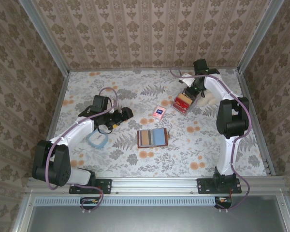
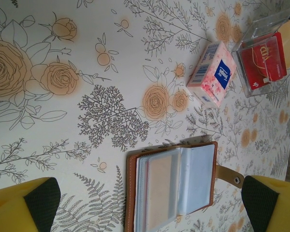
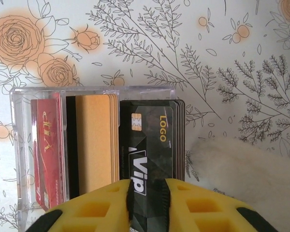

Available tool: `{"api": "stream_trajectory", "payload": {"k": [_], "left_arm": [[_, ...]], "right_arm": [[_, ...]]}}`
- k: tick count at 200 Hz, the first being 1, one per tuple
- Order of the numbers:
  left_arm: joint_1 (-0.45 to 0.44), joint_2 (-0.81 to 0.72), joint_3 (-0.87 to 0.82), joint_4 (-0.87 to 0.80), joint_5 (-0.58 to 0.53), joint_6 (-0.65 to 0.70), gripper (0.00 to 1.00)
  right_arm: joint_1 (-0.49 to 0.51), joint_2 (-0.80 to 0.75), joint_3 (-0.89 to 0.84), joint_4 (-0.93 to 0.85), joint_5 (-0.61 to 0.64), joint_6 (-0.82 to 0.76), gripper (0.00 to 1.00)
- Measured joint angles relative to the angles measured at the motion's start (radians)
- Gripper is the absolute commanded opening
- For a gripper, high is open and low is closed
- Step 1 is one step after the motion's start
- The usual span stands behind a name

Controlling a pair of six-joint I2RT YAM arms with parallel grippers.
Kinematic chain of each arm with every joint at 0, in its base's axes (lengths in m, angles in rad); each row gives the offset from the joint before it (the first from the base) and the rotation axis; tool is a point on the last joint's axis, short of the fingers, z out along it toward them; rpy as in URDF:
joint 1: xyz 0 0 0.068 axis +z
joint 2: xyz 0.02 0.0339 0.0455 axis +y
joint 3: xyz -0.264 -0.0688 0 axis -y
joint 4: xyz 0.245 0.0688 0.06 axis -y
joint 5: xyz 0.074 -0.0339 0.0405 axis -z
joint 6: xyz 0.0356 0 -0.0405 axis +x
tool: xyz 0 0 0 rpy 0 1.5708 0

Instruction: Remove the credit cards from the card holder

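Cards (image 3: 94,145) file upright in your clear box (image 3: 19,145), hence right gripper (image 3: 149,203) there, jaws barely parted at black card (image 3: 152,130) (pinching? cannot tell); left gripper (image 2: 150,205) gapes beside card holder (image 2: 174,183)

Bright, soft, even light across the bench (image 1: 183,154); shadows faint; top view sharp, wrist views slightly washed out.

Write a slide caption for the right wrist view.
Right gripper, jaws narrowly parted, over a black VIP card set beside tan cards and red cards in a clear box.
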State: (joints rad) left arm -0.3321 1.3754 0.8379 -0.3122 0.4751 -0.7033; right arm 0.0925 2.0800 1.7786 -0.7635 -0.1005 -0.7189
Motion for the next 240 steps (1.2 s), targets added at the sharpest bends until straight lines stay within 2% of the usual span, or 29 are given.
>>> {"api": "stream_trajectory", "payload": {"k": [29,84,112,130,141,181,224,240], "left_arm": [[0.000,-0.001,0.000,0.001,0.000,0.000,1.00],[0.000,-0.034,-0.001,-0.001,-0.003,0.000,1.00],[-0.005,-0.056,-0.012,-0.002,-0.012,0.000,1.00],[-0.016,-0.063,-0.017,-0.002,-0.025,-0.001,1.00],[-0.028,-0.068,-0.021,-0.002,-0.032,-0.003,1.00],[-0.099,-0.084,-0.043,-0.002,-0.063,-0.019,1.00],[-0.197,-0.091,-0.095,0.004,-0.082,-0.076,0.89],[-0.219,-0.091,-0.112,0.019,-0.083,-0.105,0.88]], "right_arm": [[0.004,-0.026,-0.003,0.006,-0.012,0.039,0.41],[0.014,-0.189,-0.015,0.059,-0.100,0.180,0.44],[0.033,-0.307,-0.085,0.111,-0.172,0.296,0.47],[0.055,-0.387,-0.163,0.151,-0.200,0.393,0.54],[0.078,-0.440,-0.218,0.173,-0.197,0.478,0.57],[0.197,-0.592,-0.389,0.204,-0.146,0.779,0.56],[0.356,-0.666,-0.623,0.241,-0.143,1.063,0.56],[0.418,-0.664,-0.703,0.257,-0.143,1.152,0.53]]}}
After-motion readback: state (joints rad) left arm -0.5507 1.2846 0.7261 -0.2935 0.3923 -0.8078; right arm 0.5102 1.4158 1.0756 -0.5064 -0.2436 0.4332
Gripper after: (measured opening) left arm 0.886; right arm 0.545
